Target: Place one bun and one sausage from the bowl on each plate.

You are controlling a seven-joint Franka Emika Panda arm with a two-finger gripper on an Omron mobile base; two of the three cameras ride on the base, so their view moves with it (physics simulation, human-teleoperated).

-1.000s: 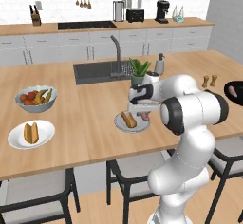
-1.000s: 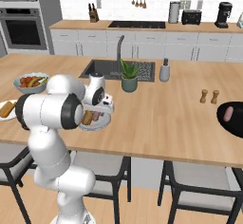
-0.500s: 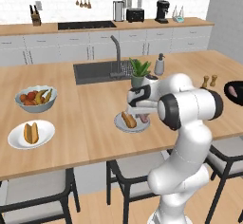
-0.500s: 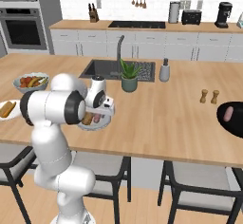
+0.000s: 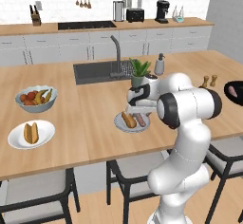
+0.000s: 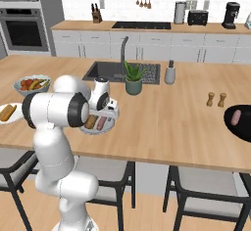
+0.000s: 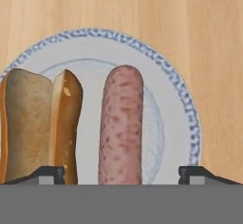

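So the gripper (image 7: 121,173) hung with jaws spread apart just above the near plate (image 7: 175,104), a sausage (image 7: 121,123) lying loose beside its bun (image 7: 40,123), and the next move, I judged, was reaching to the black bowl (image 6: 238,122) for the far plate's (image 5: 14,140) sausage.

Black bowl (image 5: 236,92) edge-cropped, contents partial

Both base views look forward across the counter (image 5: 95,137) from opposite sides; the hand view looks down close on the plate (image 7: 171,90).
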